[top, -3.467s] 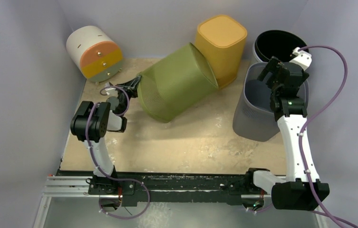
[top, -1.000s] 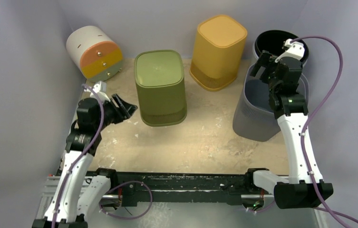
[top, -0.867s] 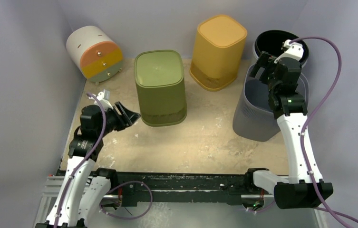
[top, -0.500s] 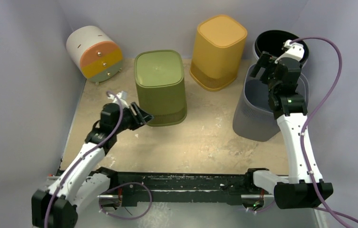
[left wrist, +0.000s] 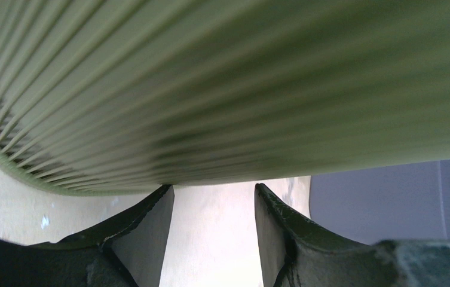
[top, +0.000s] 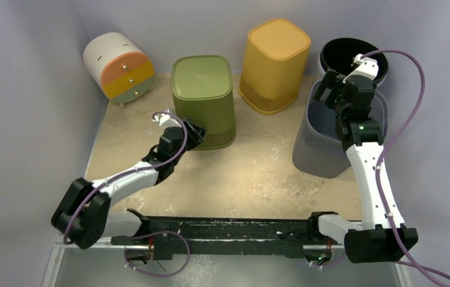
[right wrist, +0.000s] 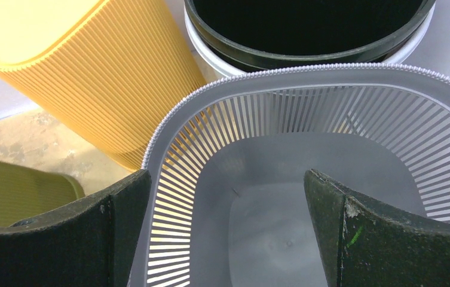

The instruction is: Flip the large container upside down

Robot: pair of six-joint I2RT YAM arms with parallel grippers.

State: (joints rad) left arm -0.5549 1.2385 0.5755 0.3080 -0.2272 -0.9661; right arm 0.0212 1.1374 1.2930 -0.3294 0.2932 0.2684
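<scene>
A green ribbed container [top: 203, 95] stands bottom up in the middle of the table. My left gripper [top: 193, 133] is low at its front left corner. In the left wrist view the green wall [left wrist: 210, 89] fills the upper part of the frame; my left gripper [left wrist: 213, 186] is open, both fingertips against the wall and only table between them. A grey slatted container [top: 315, 149] stands upright at the right. My right gripper [top: 331, 89] hovers over its rim. The right wrist view shows that gripper [right wrist: 228, 173] wide open, straddling the grey rim [right wrist: 210, 95], holding nothing.
A yellow ribbed container [top: 276, 60] stands bottom up behind the green one, close to the grey one. A black round bin [top: 345, 54] sits upright in the back right corner. A white drum with coloured drawers [top: 118, 66] lies at the back left. Walls enclose three sides.
The green container, tilted earlier, now stands bottom up. My left arm swung in from the left to its lower corner, and the container shifted slightly back. The right arm barely moved.
</scene>
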